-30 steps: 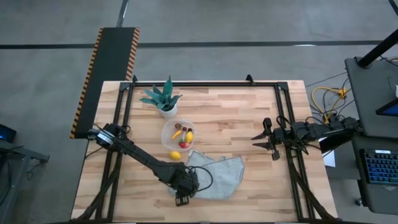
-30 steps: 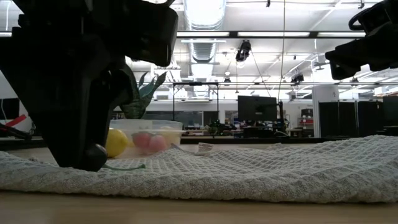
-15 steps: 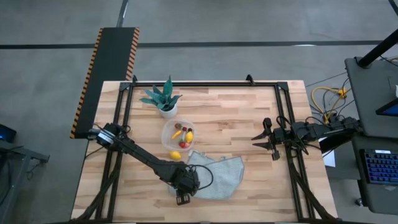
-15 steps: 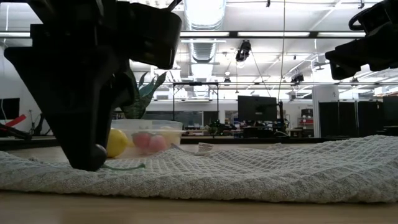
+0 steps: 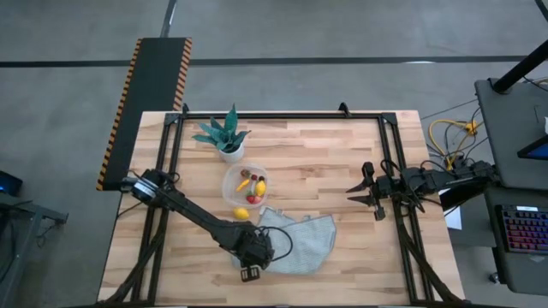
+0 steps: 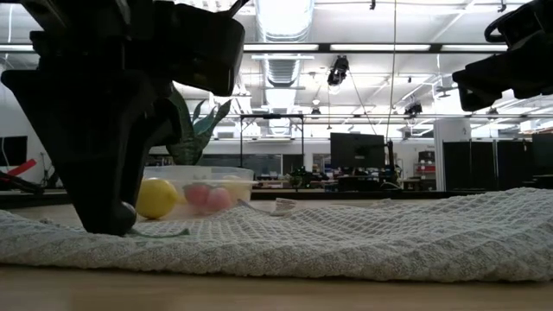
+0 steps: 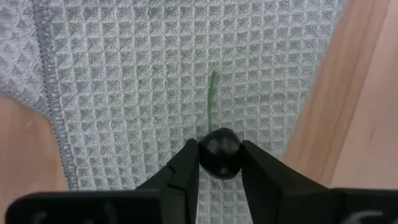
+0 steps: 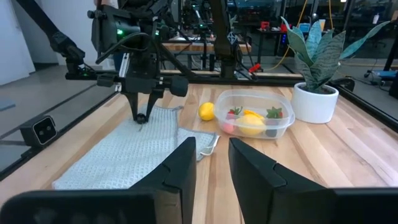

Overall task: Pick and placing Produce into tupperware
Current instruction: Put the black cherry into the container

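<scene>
Since a second ago, the left gripper [image 7: 219,163] has been drawn in around a dark berry [image 7: 219,153], and it is now clamped on that berry at the cloth's surface. A thin green stem [image 7: 212,99] is seen lying on the grey waffle-weave cloth [image 5: 300,239] just beyond the berry.

Near the middle of the wooden table [image 5: 325,162], the clear tupperware [image 5: 246,186] is found, with yellow lemon-like pieces [image 5: 260,187], red berries [image 5: 252,198] and a small orange piece [image 5: 244,184] inside it. One lemon [image 5: 241,213] is left outside, touching or just beside the tub's rim at 6 o'clock. A potted plant [image 5: 224,135] stands at 11 o'clock from the tub.

In the low view, much of the scene is blocked by the left arm's dark bulk, and the tub's contents are only dimly seen through its wall. What is held appears to be a berry, and its stem end is visible beyond the fingers.

At 3 o'clock on the table the right gripper [image 5: 366,196] hangs above the wood; its fingers [image 8: 180,163] are held slightly apart and nothing is gripped.
</scene>
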{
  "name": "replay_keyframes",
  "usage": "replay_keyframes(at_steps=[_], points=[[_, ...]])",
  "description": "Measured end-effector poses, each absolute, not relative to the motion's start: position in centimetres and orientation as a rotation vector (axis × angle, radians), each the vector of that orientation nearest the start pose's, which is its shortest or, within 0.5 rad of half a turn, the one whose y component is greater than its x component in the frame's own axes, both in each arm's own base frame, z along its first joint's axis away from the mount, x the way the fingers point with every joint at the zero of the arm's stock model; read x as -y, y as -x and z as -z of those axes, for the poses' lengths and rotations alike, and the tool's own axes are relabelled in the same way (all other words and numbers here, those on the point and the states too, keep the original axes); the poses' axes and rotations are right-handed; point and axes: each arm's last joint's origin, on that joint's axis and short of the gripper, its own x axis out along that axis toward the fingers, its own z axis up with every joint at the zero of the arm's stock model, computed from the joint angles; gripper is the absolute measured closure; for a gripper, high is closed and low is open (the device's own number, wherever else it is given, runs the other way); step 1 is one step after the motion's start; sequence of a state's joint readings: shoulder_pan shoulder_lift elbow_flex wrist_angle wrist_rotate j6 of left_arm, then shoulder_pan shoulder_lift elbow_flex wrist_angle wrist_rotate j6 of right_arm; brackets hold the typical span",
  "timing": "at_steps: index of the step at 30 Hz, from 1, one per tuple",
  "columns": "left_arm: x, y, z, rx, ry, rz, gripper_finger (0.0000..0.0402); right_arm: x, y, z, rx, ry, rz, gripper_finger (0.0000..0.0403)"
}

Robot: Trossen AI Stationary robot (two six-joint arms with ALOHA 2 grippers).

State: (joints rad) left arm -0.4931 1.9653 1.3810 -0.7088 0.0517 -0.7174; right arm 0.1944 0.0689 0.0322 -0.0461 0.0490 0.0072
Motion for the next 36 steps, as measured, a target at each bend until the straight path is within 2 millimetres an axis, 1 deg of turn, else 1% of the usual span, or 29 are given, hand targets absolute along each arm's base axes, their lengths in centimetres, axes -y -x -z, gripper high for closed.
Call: replay_keyframes(at_steps=[9,14,19,24,27,31,34,36], points=[[18.3,-33.8,-18.8,-1.344,0.321,-0.004,0.0328,-1.8,-9.8,-16.5,-0.083,0.003,-0.146,0.0309],[18.0,-33.6,-19.6,-1.375,0.278,-0.018,0.0328,-1.8,-9.8,-16.5,-0.084,0.002,-0.146,0.0305],[17.2,-33.6,-20.6,-1.413,0.206,-0.047,0.0329,-1.8,-9.9,-16.4,-0.089,0.003,-0.148,0.0310],[16.0,-33.8,-22.2,-1.449,0.131,-0.098,0.0329,-1.8,-9.9,-16.4,-0.090,0.002,-0.149,0.0311],[14.9,-33.9,-23.2,-1.452,0.071,-0.170,0.0329,-1.8,-9.9,-16.4,-0.090,0.002,-0.149,0.0307],[13.0,-34.1,-24.5,-1.469,0.005,-0.258,0.0330,-1.8,-9.9,-16.4,-0.090,0.000,-0.149,0.0303],[11.5,-34.2,-25.1,-1.472,-0.044,-0.306,0.0330,-1.8,-9.9,-16.4,-0.090,-0.008,-0.148,0.0303],[10.4,-34.4,-25.3,-1.466,-0.045,-0.328,0.0331,-1.8,-9.9,-16.4,-0.090,-0.008,-0.149,0.0304]])
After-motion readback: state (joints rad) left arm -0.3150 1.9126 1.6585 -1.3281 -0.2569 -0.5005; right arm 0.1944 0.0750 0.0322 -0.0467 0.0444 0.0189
